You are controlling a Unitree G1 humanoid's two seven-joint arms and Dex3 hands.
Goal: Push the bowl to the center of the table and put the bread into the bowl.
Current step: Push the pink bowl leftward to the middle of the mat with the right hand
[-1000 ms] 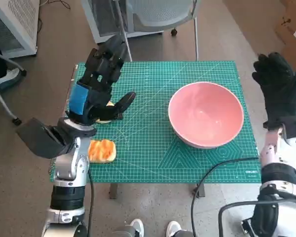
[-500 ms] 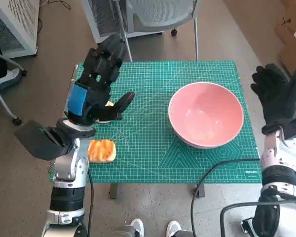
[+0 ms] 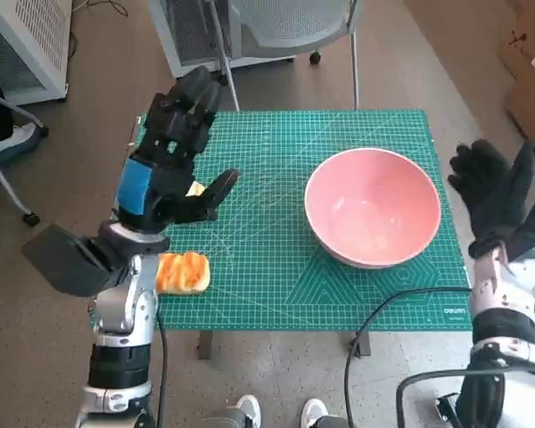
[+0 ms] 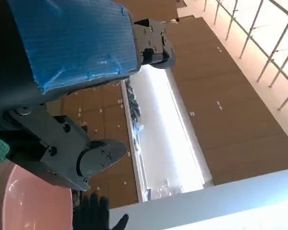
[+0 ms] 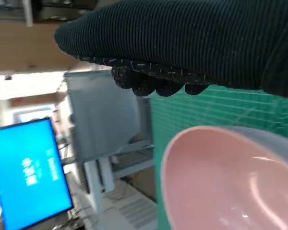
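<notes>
1. The pink bowl [image 3: 373, 207] sits on the green mat [image 3: 276, 267] of the worktop, toward the mat's right side, empty.
2. The bread [image 3: 182, 272] lies near the mat's left front corner, well apart from the bowl.
3. The left hand [image 3: 165, 165] hangs above the mat's left part, beyond the bread, its fingers [image 3: 189, 102] spread wide and holding nothing.
4. The right hand [image 3: 495, 192] is raised just beside the bowl's right rim, off the mat's right edge, fingers apart and empty.
5. A grey chair [image 3: 285, 27] stands beyond the mat's far edge.
</notes>
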